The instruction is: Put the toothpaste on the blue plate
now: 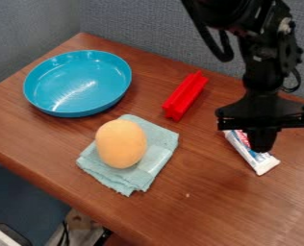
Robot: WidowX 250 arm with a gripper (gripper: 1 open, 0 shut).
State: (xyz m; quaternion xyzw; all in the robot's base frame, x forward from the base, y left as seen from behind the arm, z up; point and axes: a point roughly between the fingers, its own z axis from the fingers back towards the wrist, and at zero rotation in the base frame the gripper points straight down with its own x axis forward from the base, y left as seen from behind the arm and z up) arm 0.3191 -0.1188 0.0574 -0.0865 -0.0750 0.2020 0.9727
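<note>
Toothpaste (255,152) lies flat on wooden surface (39,120) at right edge, directly under gripper (263,144); jaws together, tips at the tube, whether they pinch it can't tell. Blue plate (78,83) far left, well apart. Red block (186,94) btwn them. Orange ball (121,142) sits on teal cloth (159,153), front centre.
</note>
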